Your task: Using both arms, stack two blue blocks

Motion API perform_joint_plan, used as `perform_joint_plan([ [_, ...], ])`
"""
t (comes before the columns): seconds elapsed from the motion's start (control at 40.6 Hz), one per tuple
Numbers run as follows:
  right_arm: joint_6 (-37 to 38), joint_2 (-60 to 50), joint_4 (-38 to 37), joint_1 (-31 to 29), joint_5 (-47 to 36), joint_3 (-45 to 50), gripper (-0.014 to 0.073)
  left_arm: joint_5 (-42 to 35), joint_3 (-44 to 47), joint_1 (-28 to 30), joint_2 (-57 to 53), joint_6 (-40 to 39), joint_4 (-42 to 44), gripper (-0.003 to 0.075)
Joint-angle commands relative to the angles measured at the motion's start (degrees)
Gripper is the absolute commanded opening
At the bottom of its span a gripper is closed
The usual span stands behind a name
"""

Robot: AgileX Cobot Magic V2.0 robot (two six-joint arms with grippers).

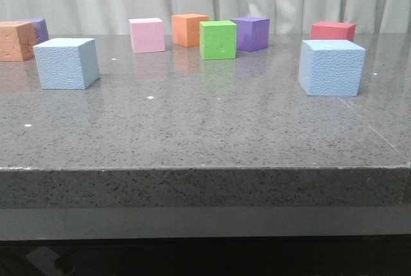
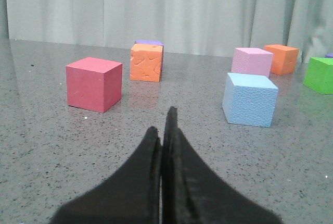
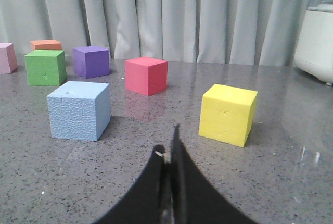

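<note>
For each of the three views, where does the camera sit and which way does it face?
Front view: low at the table edge, facing the curtain; no arm shows.
Left wrist view: on the left arm, behind the shut left gripper, facing the left blue block.
Right wrist view: behind the shut right gripper, facing the right blue block.
All share the green cube.

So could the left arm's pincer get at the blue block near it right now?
Probably yes. The table between the left pincer and the blue block shows nothing in the way; the red cube sits off to the other side. The pincer is shut, so it would need to open first.
</note>
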Motion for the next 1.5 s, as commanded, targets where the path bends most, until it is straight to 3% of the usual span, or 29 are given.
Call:
perform_joint_plan([
  [0.0, -0.2, -1.1, -0.4, -0.3, -4.6, -0.4, -0.0067, -4.9, 0.1, 0.0, -1.0, -0.3, -0.1, -0.0020],
  [0.591, -0.2, -1.1, -0.4, -0.3, -4.6, -0.4, -0.0067, -4.9, 0.1, 0.0, -1.0, -0.3, -0.1, -0.0020],
  [0.886, -0.2, -1.1, -0.4, -0.3, -7.6, -2.6, -0.0067, -13.6, -2.2, 0.0, -1.0, -0.3, -0.1, -0.0020],
  [1.255, -0.2, 6.3, -0.4, -0.3, 16.0, -24.8, -0.0067, 15.7, -28.8, 0.0, 7.9, -0.3, 0.3, -0.0020],
  [1.403, -0.2, 13.3, -0.4, -0.3, 24.0, -32.8, -0.0067, 22.9, -35.9, 0.0, 15.6, -0.3, -0.1, -0.0020],
  [1.477, -0.2, 15.9, 0.0, -0.3, 26.2, -35.1, -0.0067, 21.5, -36.6, 0.0, 18.0, -0.3, -1.9, -0.0020],
])
